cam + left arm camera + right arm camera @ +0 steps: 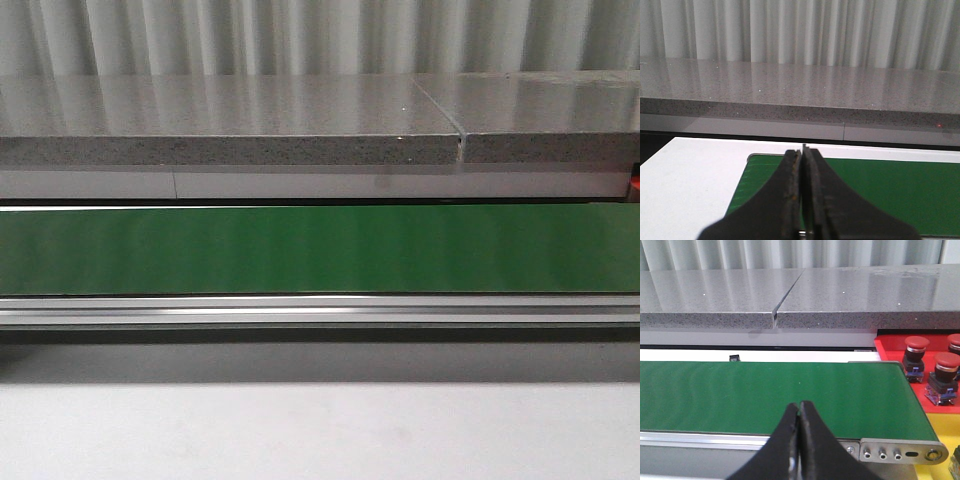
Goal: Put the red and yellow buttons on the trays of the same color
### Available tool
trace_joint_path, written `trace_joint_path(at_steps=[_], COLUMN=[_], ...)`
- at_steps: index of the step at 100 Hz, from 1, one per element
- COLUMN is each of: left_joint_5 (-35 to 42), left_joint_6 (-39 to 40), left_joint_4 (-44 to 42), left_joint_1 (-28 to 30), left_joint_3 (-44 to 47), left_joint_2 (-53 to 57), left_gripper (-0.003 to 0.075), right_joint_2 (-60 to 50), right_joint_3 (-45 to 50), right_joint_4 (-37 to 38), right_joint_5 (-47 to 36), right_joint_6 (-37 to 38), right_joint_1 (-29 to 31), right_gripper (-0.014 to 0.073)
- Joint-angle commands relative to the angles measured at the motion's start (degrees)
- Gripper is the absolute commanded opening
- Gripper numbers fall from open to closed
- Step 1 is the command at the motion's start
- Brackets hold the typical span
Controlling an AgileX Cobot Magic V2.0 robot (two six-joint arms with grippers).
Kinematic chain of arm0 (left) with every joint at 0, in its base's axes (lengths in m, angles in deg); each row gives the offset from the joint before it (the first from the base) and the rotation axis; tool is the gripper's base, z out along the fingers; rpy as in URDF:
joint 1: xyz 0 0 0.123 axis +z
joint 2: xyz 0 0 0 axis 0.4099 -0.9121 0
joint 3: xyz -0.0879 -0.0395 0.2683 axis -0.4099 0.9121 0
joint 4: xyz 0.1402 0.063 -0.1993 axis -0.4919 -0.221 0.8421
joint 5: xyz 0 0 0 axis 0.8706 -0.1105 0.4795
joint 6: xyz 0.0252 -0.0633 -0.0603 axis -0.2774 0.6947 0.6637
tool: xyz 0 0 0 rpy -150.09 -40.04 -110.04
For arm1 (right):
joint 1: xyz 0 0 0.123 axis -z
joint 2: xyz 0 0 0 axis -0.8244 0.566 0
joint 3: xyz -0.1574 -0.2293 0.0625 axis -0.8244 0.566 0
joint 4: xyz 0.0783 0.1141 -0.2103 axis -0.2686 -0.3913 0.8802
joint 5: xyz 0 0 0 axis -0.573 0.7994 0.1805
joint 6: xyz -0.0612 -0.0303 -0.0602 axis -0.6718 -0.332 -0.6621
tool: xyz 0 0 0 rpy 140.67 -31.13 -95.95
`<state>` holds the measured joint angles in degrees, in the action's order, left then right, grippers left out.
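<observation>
Three red buttons (916, 352) with black bases stand in the red tray (888, 348) just past the belt's right end, seen in the right wrist view. A yellow tray (940, 424) lies next to the red one, nearer the robot. Part of a button shows on the yellow tray. My right gripper (799, 405) is shut with nothing in it, over the near edge of the green belt (770, 395). My left gripper (802, 151) is shut and empty too, above the left end of the belt (880, 192). In the front view neither gripper appears.
The green conveyor belt (320, 248) runs across the front view with a metal rail (320, 310) along its near side. A grey stone counter (230, 125) stands behind it. A sliver of red (635, 185) shows at the right edge. A small black part (733, 358) sits behind the belt.
</observation>
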<state>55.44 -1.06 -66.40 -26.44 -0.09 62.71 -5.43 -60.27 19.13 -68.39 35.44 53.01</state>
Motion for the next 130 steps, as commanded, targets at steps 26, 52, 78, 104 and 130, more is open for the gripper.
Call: trace_joint_path(at_steps=[26, 52, 78, 104, 130], left_joint_5=[4.79, 4.79, 4.79, 4.79, 4.79], left_joint_6=[0.5, 0.5, 0.5, 0.5, 0.5], left_joint_4=[0.32, 0.32, 0.32, 0.32, 0.32], left_joint_1=[-1.53, -1.53, -1.53, -1.53, -1.53], left_joint_3=[2.67, 2.67, 2.67, 2.67, 2.67], left_joint_2=[1.58, 1.58, 1.58, 1.58, 1.58], left_gripper=[-0.002, -0.002, -0.002, -0.002, -0.002], right_joint_2=[-0.95, -0.95, -0.95, -0.95, -0.95], right_joint_3=[0.12, 0.12, 0.12, 0.12, 0.12], right_joint_4=[0.43, 0.43, 0.43, 0.43, 0.43], right_joint_5=[-4.58, -4.58, -4.58, -4.58, -4.58], right_joint_6=[-0.22, -0.22, -0.22, -0.22, -0.22], right_joint_1=[0.28, 0.28, 0.28, 0.28, 0.28], right_gripper=[-0.0067, -0.0067, -0.0067, -0.0067, -0.0067])
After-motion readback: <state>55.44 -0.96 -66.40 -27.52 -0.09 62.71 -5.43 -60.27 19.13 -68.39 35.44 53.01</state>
